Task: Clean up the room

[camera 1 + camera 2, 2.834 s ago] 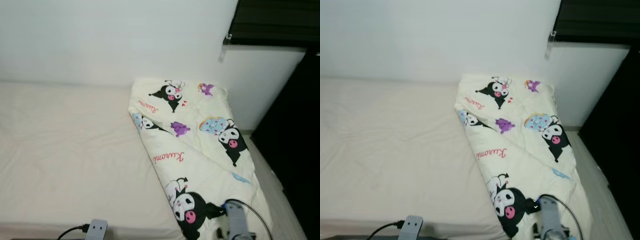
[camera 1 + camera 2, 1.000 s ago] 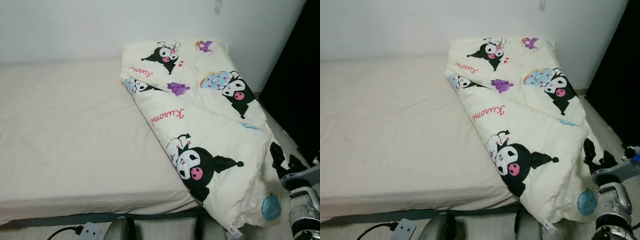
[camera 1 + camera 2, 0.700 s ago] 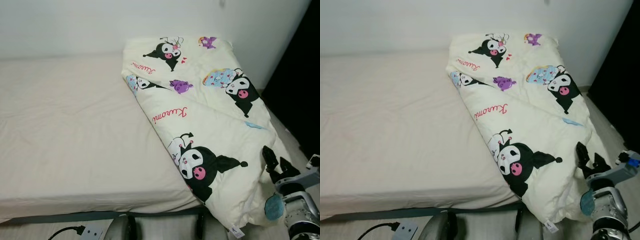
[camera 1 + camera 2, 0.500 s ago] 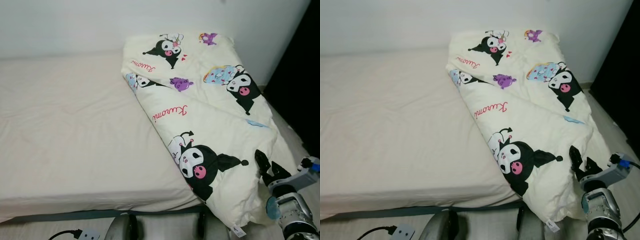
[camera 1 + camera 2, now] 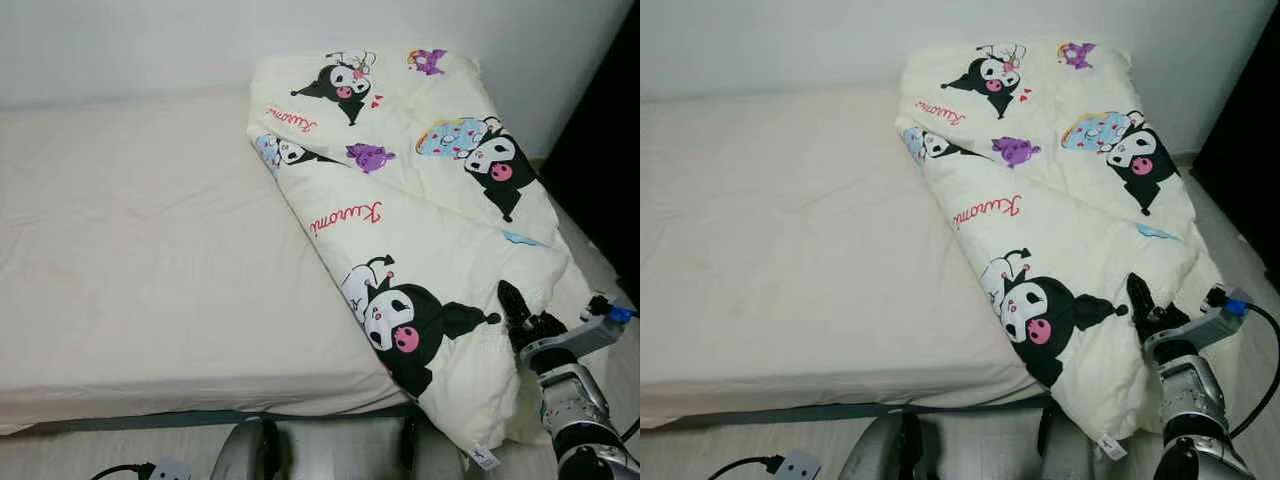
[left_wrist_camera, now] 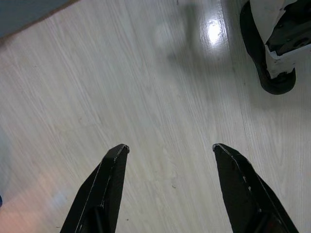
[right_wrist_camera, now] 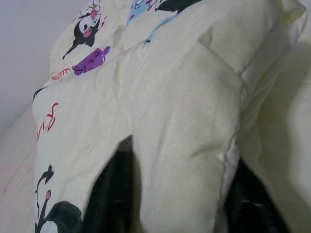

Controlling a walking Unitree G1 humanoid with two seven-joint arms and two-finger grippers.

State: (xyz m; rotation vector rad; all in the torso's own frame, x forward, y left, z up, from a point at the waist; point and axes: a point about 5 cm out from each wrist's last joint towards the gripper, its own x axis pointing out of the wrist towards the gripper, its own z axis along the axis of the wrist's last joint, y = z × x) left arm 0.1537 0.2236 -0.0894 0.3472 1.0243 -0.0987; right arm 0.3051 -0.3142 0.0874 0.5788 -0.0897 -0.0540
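Right end effector open around cream quilt fold — bed edge

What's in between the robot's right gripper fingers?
A fold of the cartoon quilt. In the right wrist view, the right gripper has cream fabric bunched between its two black fingers, near the quilt's edge.

Pale cream quilt printed with black-and-white cartoon characters with pink noses, purple and blue figures, and red script lettering; bed sheet plain off-white, wall white. Right gripper has black fingers on a silver arm with a blue tip at the wrist plug. Left gripper fingers black over a pale grey wood-grain floor, beside a black-and-white robot foot.
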